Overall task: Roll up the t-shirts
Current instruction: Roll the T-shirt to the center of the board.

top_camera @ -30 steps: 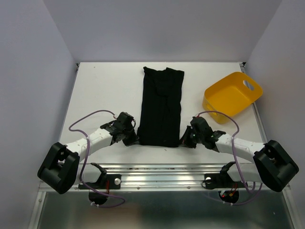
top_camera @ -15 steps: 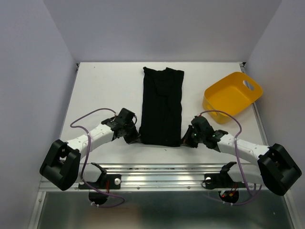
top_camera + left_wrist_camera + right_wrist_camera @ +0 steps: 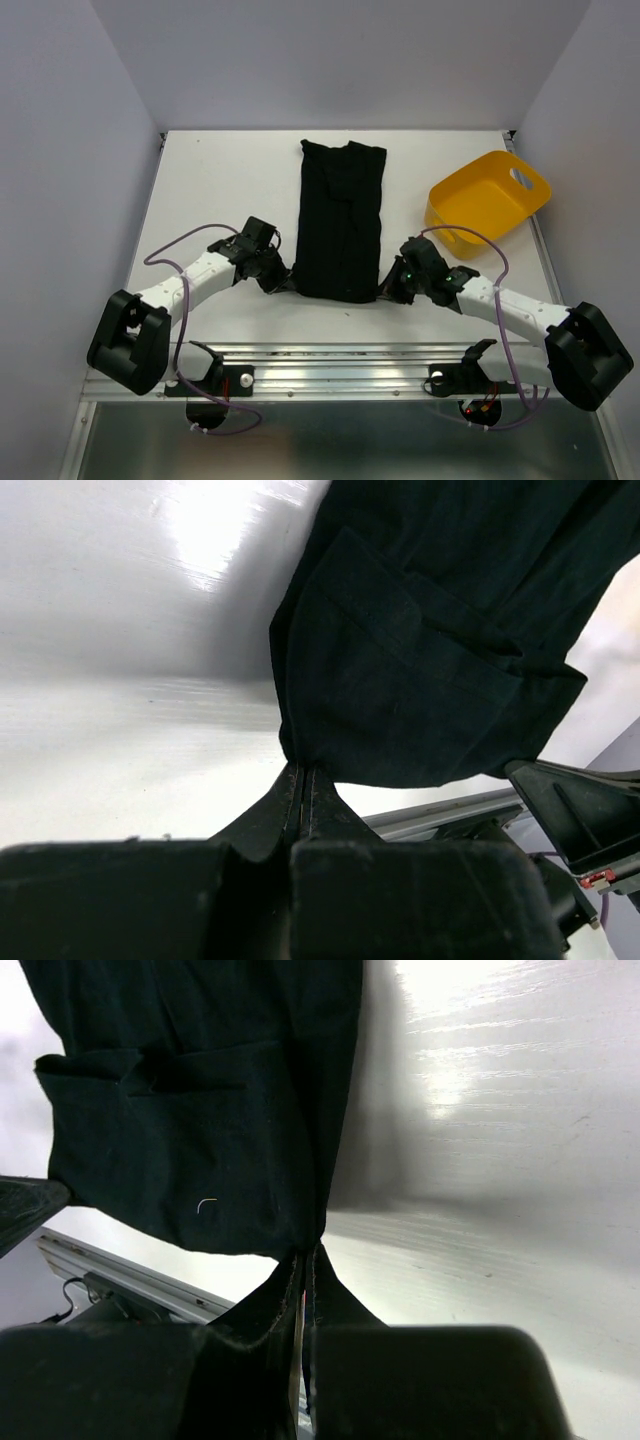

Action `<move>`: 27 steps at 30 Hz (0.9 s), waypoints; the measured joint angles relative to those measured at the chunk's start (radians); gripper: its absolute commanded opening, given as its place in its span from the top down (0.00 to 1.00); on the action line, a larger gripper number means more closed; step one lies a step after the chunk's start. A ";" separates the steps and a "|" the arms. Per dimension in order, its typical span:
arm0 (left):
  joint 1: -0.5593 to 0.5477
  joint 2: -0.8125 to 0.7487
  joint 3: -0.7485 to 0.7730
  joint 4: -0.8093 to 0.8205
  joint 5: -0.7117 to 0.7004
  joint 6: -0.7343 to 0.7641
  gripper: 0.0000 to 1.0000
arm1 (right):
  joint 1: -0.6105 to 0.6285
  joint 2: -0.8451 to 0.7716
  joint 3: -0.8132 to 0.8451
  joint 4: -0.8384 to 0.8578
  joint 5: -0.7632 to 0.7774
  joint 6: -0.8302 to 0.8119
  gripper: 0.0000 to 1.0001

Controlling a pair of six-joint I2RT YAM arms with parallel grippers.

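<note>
A single black t-shirt (image 3: 340, 220) lies on the white worktop (image 3: 220, 190), folded into a long narrow strip that runs from the far edge toward the arms. Its far end sits near the back wall and its near end lies between the two hands. The strip is flat along most of its length, with a lengthwise fold line showing down the middle.

The left hand (image 3: 283, 285) is at the near left corner of the strip. In the left wrist view its fingers (image 3: 285, 800) are pressed together with the corner of the black cloth pinched between their tips. The fabric rises out of the pinch and spreads away to the right, throwing a shadow on the worktop beside it. An overlapping layer of the fold shows as a stepped edge on the cloth.

The right hand (image 3: 385, 292) is at the near right corner. In the right wrist view its fingers (image 3: 330, 1295) are also pressed together, pinching that corner of the shirt. The near hem stretches from there to the left, and a small pale thread (image 3: 207, 1203) lies on the fabric.

A yellow plastic tub (image 3: 490, 200) stands tilted on the right side of the worktop, apart from the shirt and beyond the right arm. Purple cables (image 3: 175, 255) loop along both arms. A metal rail (image 3: 340, 365) runs along the near edge between the arm bases.
</note>
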 measured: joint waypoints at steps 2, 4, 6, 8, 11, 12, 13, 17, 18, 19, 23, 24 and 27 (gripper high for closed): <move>0.014 0.009 0.006 -0.006 0.006 0.000 1.00 | 0.000 0.000 0.004 -0.002 0.005 0.003 0.99; 0.029 0.014 0.017 -0.010 0.012 0.001 1.00 | 0.000 0.000 0.010 -0.005 0.012 0.004 0.99; 0.041 0.015 0.032 -0.014 0.016 0.003 1.00 | 0.000 0.000 0.016 -0.007 0.019 0.007 0.99; 0.052 0.022 0.053 -0.018 0.018 0.008 1.00 | -0.002 0.000 0.024 -0.008 0.024 0.007 0.99; 0.060 0.042 0.096 -0.024 0.019 0.016 1.00 | -0.006 0.000 0.040 -0.013 0.031 0.008 0.99; 0.061 0.053 0.111 -0.024 0.019 0.019 1.00 | -0.008 0.000 0.047 -0.014 0.032 0.008 0.99; 0.063 0.059 0.121 -0.025 0.019 0.022 1.00 | -0.009 0.000 0.053 -0.016 0.034 0.008 0.99; 0.069 0.090 0.154 -0.025 0.020 0.028 1.00 | -0.016 0.002 0.077 -0.019 0.040 0.008 0.99; 0.072 0.098 0.161 -0.024 0.021 0.029 1.00 | -0.018 0.003 0.083 -0.019 0.040 0.008 0.99; 0.074 0.104 0.166 -0.024 0.022 0.030 1.00 | -0.021 0.004 0.087 -0.019 0.041 0.008 0.99; 0.085 0.137 0.188 -0.024 0.023 0.031 1.00 | -0.038 0.018 0.097 -0.021 0.041 0.007 0.99; 0.087 0.144 0.193 -0.023 0.024 0.031 1.00 | -0.041 0.021 0.099 -0.021 0.040 0.007 0.99; 0.095 0.170 0.212 -0.021 0.027 0.031 1.00 | -0.055 0.040 0.113 -0.022 0.040 0.007 0.99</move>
